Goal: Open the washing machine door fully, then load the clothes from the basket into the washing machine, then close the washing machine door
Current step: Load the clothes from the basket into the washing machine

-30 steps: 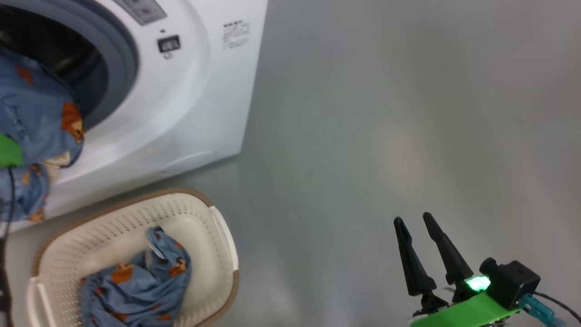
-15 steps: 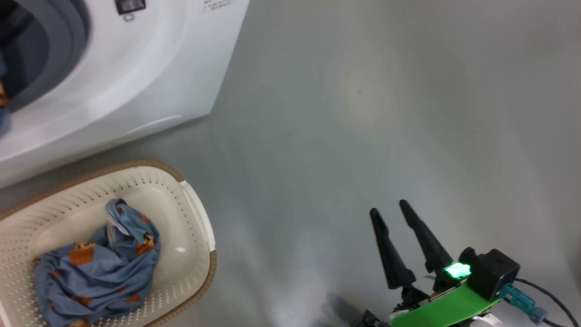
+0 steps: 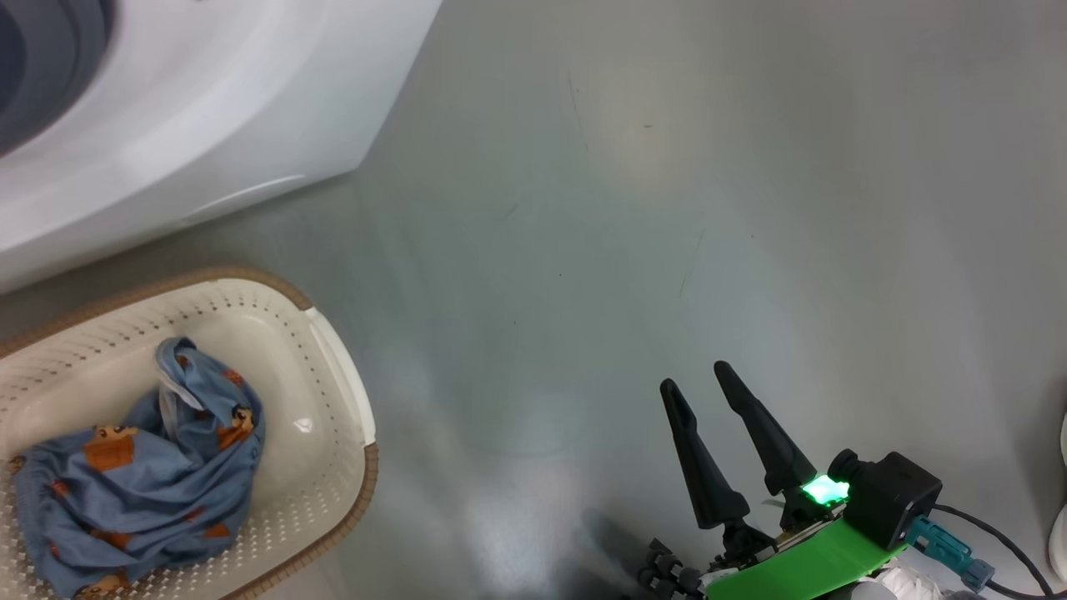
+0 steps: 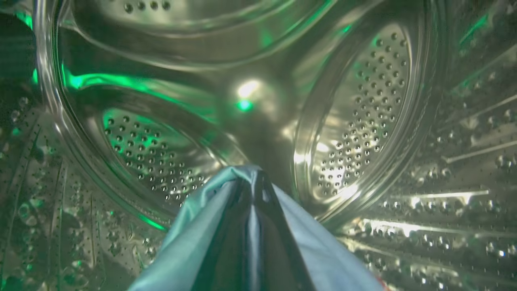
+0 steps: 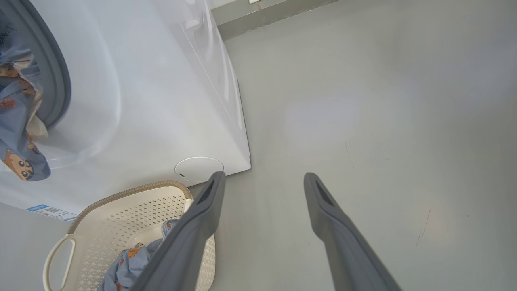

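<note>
In the left wrist view my left gripper (image 4: 254, 176) is deep inside the steel perforated drum (image 4: 363, 101) of the washing machine (image 3: 208, 125), shut on light-blue clothes (image 4: 190, 242) that drape over both fingers. More of this printed fabric hangs at the grey gasket (image 5: 56, 81) as clothes (image 5: 16, 133) trailing out of the opening. Another bundle of clothes (image 3: 125, 483) lies in the cream basket (image 3: 342, 392) on the floor before the machine. My right gripper (image 3: 693, 376) hovers open over bare floor, right of the basket. The washing machine door is out of view.
Grey floor (image 3: 667, 208) stretches to the right of the machine and basket. A round white cover (image 5: 198, 169) and a blue label (image 5: 48, 211) sit low on the machine's front. A dark cable (image 3: 992, 533) trails from the right wrist.
The head camera has swung, shifting machine and basket up and left; the held garment at the opening has left the head view. The right gripper stays open.
</note>
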You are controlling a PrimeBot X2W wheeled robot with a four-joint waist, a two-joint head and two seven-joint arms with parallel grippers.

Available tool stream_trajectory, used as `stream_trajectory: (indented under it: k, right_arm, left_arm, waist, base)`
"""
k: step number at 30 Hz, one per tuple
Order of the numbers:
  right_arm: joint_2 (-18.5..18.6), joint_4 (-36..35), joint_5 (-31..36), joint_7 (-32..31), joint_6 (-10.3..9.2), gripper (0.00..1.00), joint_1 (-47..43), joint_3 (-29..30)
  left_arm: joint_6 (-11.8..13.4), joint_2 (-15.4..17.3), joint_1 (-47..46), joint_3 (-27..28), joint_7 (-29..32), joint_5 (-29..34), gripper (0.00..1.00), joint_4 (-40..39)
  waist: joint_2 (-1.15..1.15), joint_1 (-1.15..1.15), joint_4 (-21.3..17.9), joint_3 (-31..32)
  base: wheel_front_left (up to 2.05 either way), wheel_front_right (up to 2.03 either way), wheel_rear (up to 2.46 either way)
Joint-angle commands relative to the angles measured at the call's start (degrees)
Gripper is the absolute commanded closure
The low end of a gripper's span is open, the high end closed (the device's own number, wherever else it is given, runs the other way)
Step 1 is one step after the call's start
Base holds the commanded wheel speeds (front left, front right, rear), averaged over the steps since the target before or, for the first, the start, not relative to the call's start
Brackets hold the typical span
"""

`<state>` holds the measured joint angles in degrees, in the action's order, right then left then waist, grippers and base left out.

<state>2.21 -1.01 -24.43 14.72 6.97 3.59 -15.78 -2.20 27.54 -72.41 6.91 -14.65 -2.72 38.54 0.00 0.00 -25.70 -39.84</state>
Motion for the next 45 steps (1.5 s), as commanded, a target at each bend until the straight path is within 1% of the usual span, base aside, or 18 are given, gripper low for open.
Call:
stream_trajectory:
  k: [1, 3, 9, 11, 12, 14, 15, 16, 17, 23, 28, 38, 45]
  right_arm:
    - [0.7, -1.3, -0.5, 0.3, 0.52, 0.0, 0.1, -1.1]
    - [0.7, -1.2, -0.5, 0.3, 0.52, 0.0, 0.2, -1.1]
    - [0.7, -0.9, -0.4, 0.3, 0.52, 0.0, 0.4, -0.9]
    - [0.7, -0.8, -0.4, 0.3, 0.52, 0.0, 0.5, -0.9]
    - [0.7, -0.7, -0.4, 0.3, 0.52, 0.0, 0.5, -0.8]
    - [0.7, -0.5, -0.4, 0.3, 0.52, 0.0, 0.6, -0.7]
    - [0.7, -0.5, -0.4, 0.3, 0.52, 0.0, 0.7, -0.6]
    - [0.7, -0.4, -0.3, 0.3, 0.52, 0.0, 0.7, -0.5]
    - [0.7, -0.3, -0.3, 0.3, 0.52, 0.0, 0.7, -0.4]
    - [0.7, 0.4, 0.2, 0.3, 0.52, 0.0, 1.3, -0.2]
    - [0.7, 1.1, 0.8, 0.3, 0.52, 0.0, 1.8, 0.4]
    - [0.7, 2.1, 1.8, 0.3, 0.52, 0.0, 2.4, 1.8]
    - [0.7, 2.8, 2.9, 0.3, 0.52, 0.0, 2.2, 3.6]
  left_arm:
    - [0.8, 2.4, -0.8, 0.2, -0.3, 0.8, 1.0, -2.2]
    - [1.0, 2.2, -0.7, -0.5, -0.3, 1.4, 1.0, -0.7]
    - [1.6, 2.3, -1.3, -2.4, -0.3, 2.5, 1.0, 7.3]
    - [1.8, 2.3, -1.5, -2.5, -0.3, 2.6, 1.0, 8.4]
    - [1.9, 2.3, -1.7, -2.7, -0.3, 2.7, 0.9, 9.3]
    - [2.5, 2.1, -1.9, -3.1, -0.3, 2.9, 0.59, 10.7]
    - [2.8, 1.9, -1.9, -3.3, -0.3, 3.0, 0.25, 11.5]
    - [3.1, 1.7, -1.9, -3.6, -0.3, 3.2, 0.02, 12.2]
    - [3.5, 1.4, -1.9, -3.8, -0.3, 3.2, 0.0, 12.9]
    - [4.5, -0.9, -1.0, -4.7, -0.3, 2.8, 0.0, 15.3]
    - [5.3, -3.6, 0.8, -5.3, -0.3, 2.1, 0.0, 15.7]
    - [6.0, -9.9, 8.1, -4.7, -0.3, -1.3, 0.0, 11.2]
    - [5.7, -14.8, 14.6, -4.9, -0.3, -3.0, 0.0, 5.8]
  waist:
    - [0.0, 0.0, -0.1, -0.4]
    - [0.0, 0.0, 0.0, -0.5]
    - [0.0, 0.0, 0.5, -0.2]
    - [0.0, 0.0, 0.7, 0.0]
    - [0.0, 0.0, 0.8, 0.1]
    - [0.0, 0.0, 1.3, 0.6]
    - [0.0, 0.0, 1.6, 0.9]
    - [0.0, 0.0, 1.9, 1.2]
    - [0.0, 0.0, 2.3, 1.5]
    - [0.0, 0.0, 4.4, 4.0]
    - [0.0, 0.0, 6.4, 6.0]
    - [0.0, 0.0, 11.0, 9.5]
    - [0.0, 0.0, 15.2, 11.7]
  base:
    - [0.0, 0.0, 0.0]
    - [0.0, 0.0, 0.0]
    - [0.0, 0.0, 0.0]
    - [0.0, 0.0, 0.0]
    - [0.0, 0.0, 0.0]
    - [0.0, 0.0, 0.0]
    - [0.0, 0.0, 0.0]
    - [0.0, 0.0, 0.0]
    - [0.0, 0.0, 0.0]
    - [0.0, 0.0, 0.0]
    - [0.0, 0.0, 0.0]
    - [0.0, 0.0, 0.0]
    - [0.0, 0.0, 0.0]
